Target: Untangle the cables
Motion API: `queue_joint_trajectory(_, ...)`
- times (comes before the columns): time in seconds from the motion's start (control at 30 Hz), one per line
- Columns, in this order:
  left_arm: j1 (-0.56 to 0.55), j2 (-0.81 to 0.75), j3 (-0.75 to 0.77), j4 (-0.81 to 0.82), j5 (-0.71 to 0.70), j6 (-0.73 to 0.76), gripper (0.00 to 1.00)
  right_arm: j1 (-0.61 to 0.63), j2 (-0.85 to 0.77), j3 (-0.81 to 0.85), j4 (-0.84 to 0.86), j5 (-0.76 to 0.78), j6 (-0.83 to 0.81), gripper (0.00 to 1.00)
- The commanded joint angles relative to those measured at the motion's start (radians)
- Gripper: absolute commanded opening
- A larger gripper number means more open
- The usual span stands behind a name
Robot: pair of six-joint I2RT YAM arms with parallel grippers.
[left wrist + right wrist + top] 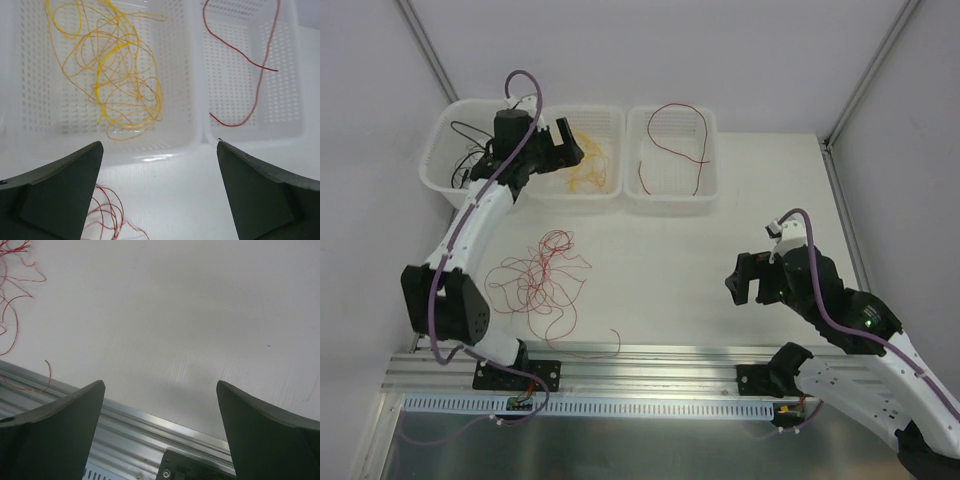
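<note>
Along the far edge of the worktop (pixel 700 250), three baskets hold sorted wires: black cables (pixel 468 152) in the left basket (pixel 437 152), yellow cables (pixel 122 80) in the middle basket (pixel 610 196), one red strand (pixel 259 89) in the right basket (pixel 712 182). Near left, a red tangle (pixel 538 280) lies unsorted, so much of the job remains. The left hand (pixel 563 143) hovers over the middle basket with its jaws wide and empty, and the right hand (pixel 750 282) hangs near right, also wide and empty.

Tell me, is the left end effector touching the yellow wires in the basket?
Apart. Left wrist view: the open left end effector hangs short of the yellow wires, and no strand reaches it.
</note>
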Motion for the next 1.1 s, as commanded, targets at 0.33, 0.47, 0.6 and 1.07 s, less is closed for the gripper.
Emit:
queue_joint_trajectory(0.33,0.000,-0.762,-0.710,-0.171,-0.024,-0.159,0.99,0.078,0.165,-0.075,0.274,-0.369,-0.005,0.99)
queue_joint_trajectory(0.47,0.000,-0.811,-0.810,-0.196,-0.096,-0.173,0.96,0.143,0.249,-0.078,0.341,-0.360,-0.005,1.00)
queue_joint_trajectory(0.6,0.000,-0.799,-0.902,-0.164,-0.156,-0.238,0.93,0.209,0.313,-0.092,0.398,-0.324,0.001,1.00)
queue_joint_trajectory(1.07,-0.314,-0.612,-0.961,0.061,-0.038,-0.368,0.44,0.309,0.438,-0.135,0.558,-0.235,0.021,0.99)
